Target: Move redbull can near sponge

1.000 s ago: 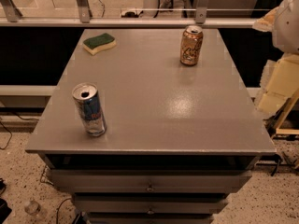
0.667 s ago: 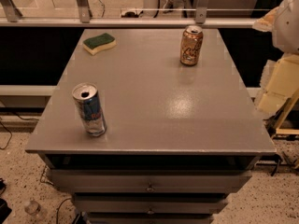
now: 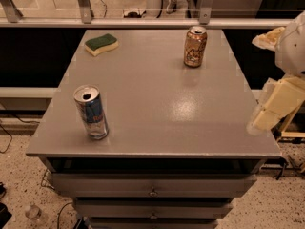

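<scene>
redbull can (image 3: 91, 112) before sponge (image 3: 101, 44), end effector (image 3: 267, 116) perhaps right

Slight shift down and left (gripper (image 3: 276, 106) right of table (image 3: 190, 132))

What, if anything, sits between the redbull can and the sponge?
Nothing visible: bare tabletop runs from the redbull can to the sponge. The orange can stands well right of that path, and the end effector hangs beside the right edge.

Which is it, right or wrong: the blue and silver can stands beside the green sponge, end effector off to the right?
Wrong. In the camera view the slim blue and silver metal can stands front left, far from the flat green-topped sponge at back left. The end effector is off to the right.
</scene>
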Tool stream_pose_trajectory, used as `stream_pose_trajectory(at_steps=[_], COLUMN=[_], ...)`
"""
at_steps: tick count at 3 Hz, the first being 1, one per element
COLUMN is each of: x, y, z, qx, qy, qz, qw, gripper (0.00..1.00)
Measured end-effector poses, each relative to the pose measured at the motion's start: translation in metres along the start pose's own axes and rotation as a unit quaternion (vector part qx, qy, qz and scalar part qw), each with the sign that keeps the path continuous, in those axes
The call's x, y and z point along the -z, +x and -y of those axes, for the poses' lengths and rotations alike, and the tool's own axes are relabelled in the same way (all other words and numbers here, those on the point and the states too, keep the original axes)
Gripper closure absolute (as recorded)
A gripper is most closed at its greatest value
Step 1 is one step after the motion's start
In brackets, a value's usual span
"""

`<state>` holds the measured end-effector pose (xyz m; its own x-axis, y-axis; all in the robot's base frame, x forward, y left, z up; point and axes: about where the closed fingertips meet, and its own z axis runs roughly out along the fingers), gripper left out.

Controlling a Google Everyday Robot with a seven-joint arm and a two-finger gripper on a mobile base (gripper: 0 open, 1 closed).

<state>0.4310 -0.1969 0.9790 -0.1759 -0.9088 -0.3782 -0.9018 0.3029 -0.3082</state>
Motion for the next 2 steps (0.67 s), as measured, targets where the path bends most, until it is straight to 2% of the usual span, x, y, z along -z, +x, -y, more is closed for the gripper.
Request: stream_pose_trajectory(at_steps=[1, 2], x=[-0.024, -0.042], y=[-0.006, -0.029], z=[-0.008, -0.015], qx=[-0.020, -0.034], qy=[-0.009, -0.026], qz=[0.068, 0.127], qw=[0.9975, 0.9910], gripper=[0.00, 0.00])
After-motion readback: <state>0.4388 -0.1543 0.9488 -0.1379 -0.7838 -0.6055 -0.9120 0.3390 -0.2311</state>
